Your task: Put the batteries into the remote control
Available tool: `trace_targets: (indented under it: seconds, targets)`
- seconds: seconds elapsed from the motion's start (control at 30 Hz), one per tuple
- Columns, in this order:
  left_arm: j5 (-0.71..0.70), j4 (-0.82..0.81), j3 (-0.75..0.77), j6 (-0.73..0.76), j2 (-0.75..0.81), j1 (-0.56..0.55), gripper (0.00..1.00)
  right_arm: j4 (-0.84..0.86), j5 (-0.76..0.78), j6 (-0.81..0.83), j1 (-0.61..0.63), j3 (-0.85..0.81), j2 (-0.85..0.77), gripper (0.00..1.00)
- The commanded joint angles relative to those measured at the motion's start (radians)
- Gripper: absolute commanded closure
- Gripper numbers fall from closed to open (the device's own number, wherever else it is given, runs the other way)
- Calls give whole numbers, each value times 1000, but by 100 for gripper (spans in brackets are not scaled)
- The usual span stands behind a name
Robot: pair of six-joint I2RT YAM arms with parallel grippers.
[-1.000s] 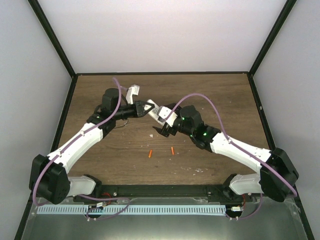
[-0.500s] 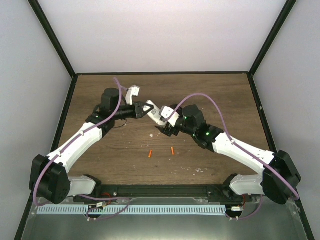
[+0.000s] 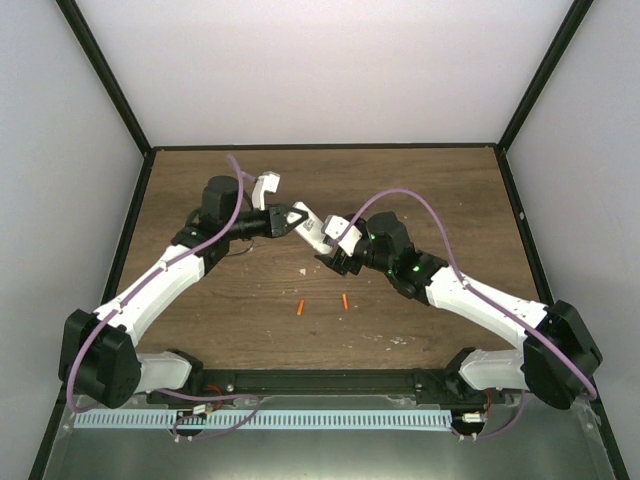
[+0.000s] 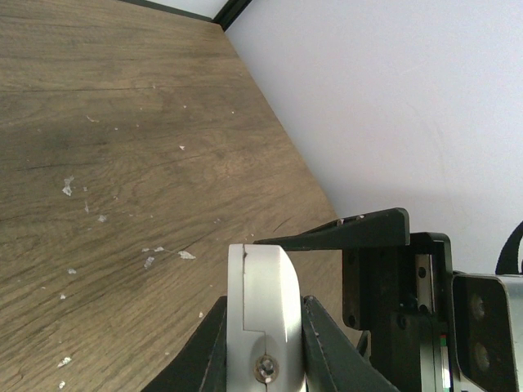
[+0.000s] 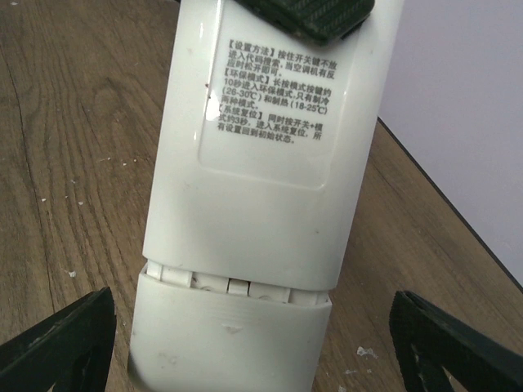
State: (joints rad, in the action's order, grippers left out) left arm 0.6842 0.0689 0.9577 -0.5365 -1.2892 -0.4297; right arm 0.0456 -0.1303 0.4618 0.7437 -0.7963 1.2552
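Grainy wood table (image 3: 430,185), smooth rectangular remote control (image 5: 270,188)

White remote control (image 5: 270,163) with black print on its back. Two orange batteries (image 3: 300,308). Brown wood-grain table (image 3: 430,180), flecked white. Purple cables (image 3: 400,189).

The remote control (image 3: 313,229) is up between my left gripper (image 3: 290,217) and my right gripper (image 5: 257,349), over the table (image 3: 200,330). The batteries (image 3: 300,308) lie side by side on it, nearer me.
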Motion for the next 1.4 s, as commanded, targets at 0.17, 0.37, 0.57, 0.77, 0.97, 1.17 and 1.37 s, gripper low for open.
trace_targets:
  seconds: [0.17,0.37,0.57,0.77,0.97,1.17,1.37]
  targets:
    - [37,-27,9,12,18,5,100,13,-13,-11,-13,1,-5,22]
    - [37,-32,3,11,23,5,100,5,-26,-14,-15,-5,-2,30]
    - [27,-29,0,12,24,5,100,-5,-32,-15,-15,-9,-9,41]
    - [0,-27,-1,10,26,7,100,-17,-28,-14,-15,-12,-9,50]
    - [-45,2,22,31,33,11,100,-43,-19,-18,-14,-2,-1,53]
    - [-117,62,53,82,39,15,100,-72,-18,-34,-15,3,13,55]
    - [-164,65,56,87,53,16,100,-98,-22,-50,-16,-1,30,55]
